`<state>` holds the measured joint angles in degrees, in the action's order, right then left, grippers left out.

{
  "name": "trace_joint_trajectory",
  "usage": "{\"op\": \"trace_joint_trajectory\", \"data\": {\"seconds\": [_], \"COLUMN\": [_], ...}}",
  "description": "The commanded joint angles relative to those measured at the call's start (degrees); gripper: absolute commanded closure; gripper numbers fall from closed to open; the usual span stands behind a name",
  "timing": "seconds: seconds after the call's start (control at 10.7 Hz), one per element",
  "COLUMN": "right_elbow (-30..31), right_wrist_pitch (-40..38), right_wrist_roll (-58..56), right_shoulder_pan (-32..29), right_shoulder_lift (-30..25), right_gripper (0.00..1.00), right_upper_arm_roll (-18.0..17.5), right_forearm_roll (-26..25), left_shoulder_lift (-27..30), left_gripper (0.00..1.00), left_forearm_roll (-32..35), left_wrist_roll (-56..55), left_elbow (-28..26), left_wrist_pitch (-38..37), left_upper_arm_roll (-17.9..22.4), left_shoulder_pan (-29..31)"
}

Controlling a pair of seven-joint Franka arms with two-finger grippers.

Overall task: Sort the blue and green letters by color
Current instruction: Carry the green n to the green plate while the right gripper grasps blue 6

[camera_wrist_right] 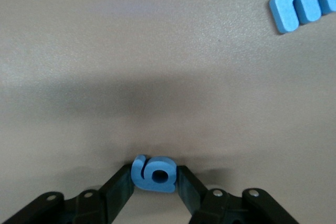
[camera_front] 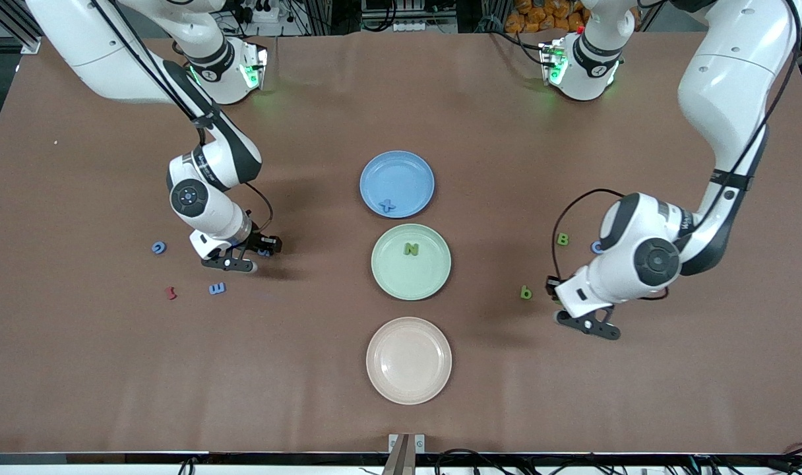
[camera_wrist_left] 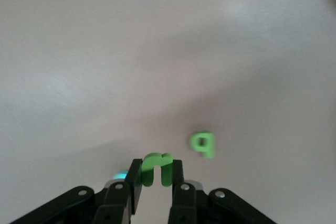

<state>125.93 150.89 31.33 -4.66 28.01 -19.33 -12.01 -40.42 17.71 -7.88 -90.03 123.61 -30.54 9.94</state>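
Observation:
My right gripper (camera_front: 264, 249) is closing on a blue letter g (camera_wrist_right: 155, 173), low at the table near the right arm's end. A blue G (camera_front: 158, 247) and a blue m (camera_front: 217, 288) lie nearby; the m also shows in the right wrist view (camera_wrist_right: 307, 6). My left gripper (camera_front: 556, 290) is shut on a green u (camera_wrist_left: 157, 169), raised over the table. A green b (camera_front: 525, 291) lies beside it and shows in the left wrist view (camera_wrist_left: 202, 144). A green B (camera_front: 562, 239) and a blue O (camera_front: 597, 247), partly hidden by the left arm, lie close by.
Three plates stand in a row mid-table: a blue plate (camera_front: 407, 168) with a blue X (camera_front: 388, 205), a green plate (camera_front: 434, 277) with a green N (camera_front: 411, 249), and an empty beige plate (camera_front: 408, 359) nearest the front camera. A dark red letter (camera_front: 171, 292) lies beside the m.

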Motion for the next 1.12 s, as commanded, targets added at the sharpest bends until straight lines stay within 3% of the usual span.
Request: {"op": "trace_joint_trajectory", "data": {"seconds": [0.0, 0.28, 0.56, 0.75, 0.84, 1.02], "right_elbow": [0.46, -0.07, -1.56, -3.32, -3.32, -3.32], "right_wrist_pitch": [0.46, 0.11, -2.42, -6.12, -6.22, -6.22], "right_wrist_roll": [1.28, 1.54, 1.54, 3.03, 3.03, 3.03], "right_shoulder_pan": [0.0, -0.09, -0.09, 0.09, 0.09, 0.09], "right_shoulder_lift": [0.64, 0.12, -0.06, -0.41, -0.76, -0.85], "right_gripper": [0.59, 0.74, 0.77, 0.77, 0.77, 0.77], "right_upper_arm_roll": [0.96, 1.4, 1.49, 1.49, 1.49, 1.4], "right_forearm_roll": [-1.44, -1.44, -1.44, -1.35, -1.35, -1.35], "left_shoulder_lift": [0.78, -0.97, -4.13, -5.28, -5.81, -6.16], "left_gripper": [1.0, 1.0, 1.0, 1.0, 1.0, 1.0], "left_forearm_roll": [0.57, 0.39, -0.39, -1.45, -1.28, -1.45], "left_wrist_roll": [-19.56, -35.32, -44.3, -47.91, -50.8, -53.54], "left_elbow": [-0.41, 0.55, 4.95, 4.95, 4.96, 4.95], "left_wrist_pitch": [-2.85, -2.15, -1.36, 1.53, 3.28, 5.84], "left_upper_arm_roll": [-3.82, -3.65, -3.39, -3.3, -2.6, 2.73], "left_shoulder_pan": [-4.55, -13.7, -18.46, -21.61, -23.37, -29.6]}}
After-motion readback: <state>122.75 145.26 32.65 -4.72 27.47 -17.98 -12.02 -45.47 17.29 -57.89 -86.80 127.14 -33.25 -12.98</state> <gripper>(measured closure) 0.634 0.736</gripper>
